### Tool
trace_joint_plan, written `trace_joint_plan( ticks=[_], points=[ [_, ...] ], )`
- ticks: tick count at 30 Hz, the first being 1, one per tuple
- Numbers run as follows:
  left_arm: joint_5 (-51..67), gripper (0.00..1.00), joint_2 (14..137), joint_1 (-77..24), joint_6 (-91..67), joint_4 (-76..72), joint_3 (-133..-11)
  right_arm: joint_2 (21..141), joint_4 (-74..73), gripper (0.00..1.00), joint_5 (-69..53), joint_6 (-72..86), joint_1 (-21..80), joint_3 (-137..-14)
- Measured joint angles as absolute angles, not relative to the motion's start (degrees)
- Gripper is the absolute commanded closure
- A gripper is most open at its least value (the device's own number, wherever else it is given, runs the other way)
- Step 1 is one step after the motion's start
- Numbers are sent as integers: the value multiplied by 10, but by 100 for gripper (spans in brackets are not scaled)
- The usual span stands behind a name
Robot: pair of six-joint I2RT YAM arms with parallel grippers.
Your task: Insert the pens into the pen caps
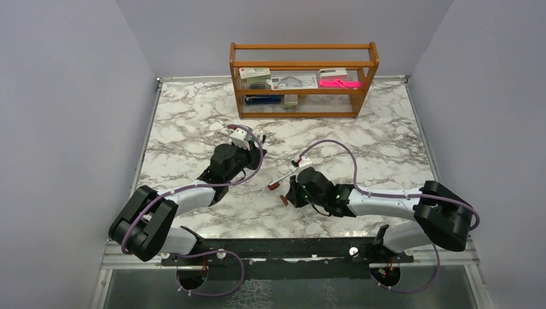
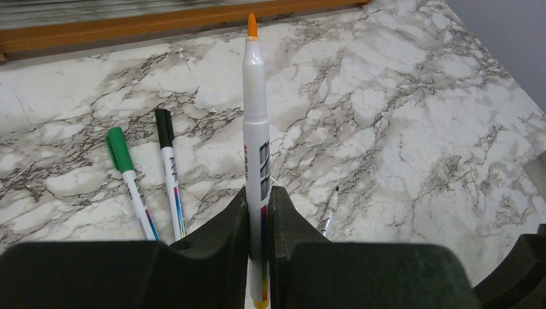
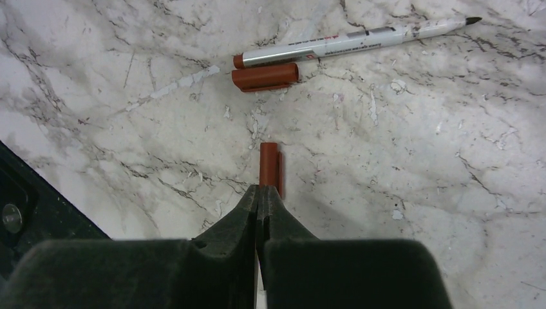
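- Grey walls close in a marble tabletop (image 1: pixel 193 116), with a wooden rack (image 1: pixel 302 55) at its far edge.
- Left end effector (image 2: pixel 259 196): jaws nearly closed, clamped on an orange-tipped pen (image 2: pixel 255 116). The uncapped pen stands out past the fingertips with its tip pointing away.
- On the tabletop to the left of that pen lie a green-capped pen (image 2: pixel 129 180) and a black-capped pen (image 2: pixel 170 180), side by side.
- Right end effector (image 3: pixel 259 192): fingers pressed fully together and holding nothing.
- A red-brown cap (image 3: pixel 269 167) lies on the marble right at those fingertips. Whether it touches them I cannot tell.
- Further out, a second red-brown cap (image 3: pixel 265 76) lies just beside the blunt end of an uncapped pen (image 3: pixel 348 42).
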State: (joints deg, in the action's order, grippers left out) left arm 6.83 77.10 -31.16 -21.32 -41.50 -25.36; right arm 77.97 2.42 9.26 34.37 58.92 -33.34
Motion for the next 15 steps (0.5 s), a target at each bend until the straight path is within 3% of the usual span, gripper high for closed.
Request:
trace_joint_plan(
  ticks=[15],
  points=[
    [68, 100, 771, -301, -222, -415, -249, 837, 53, 99, 56, 358, 593, -336]
  ],
)
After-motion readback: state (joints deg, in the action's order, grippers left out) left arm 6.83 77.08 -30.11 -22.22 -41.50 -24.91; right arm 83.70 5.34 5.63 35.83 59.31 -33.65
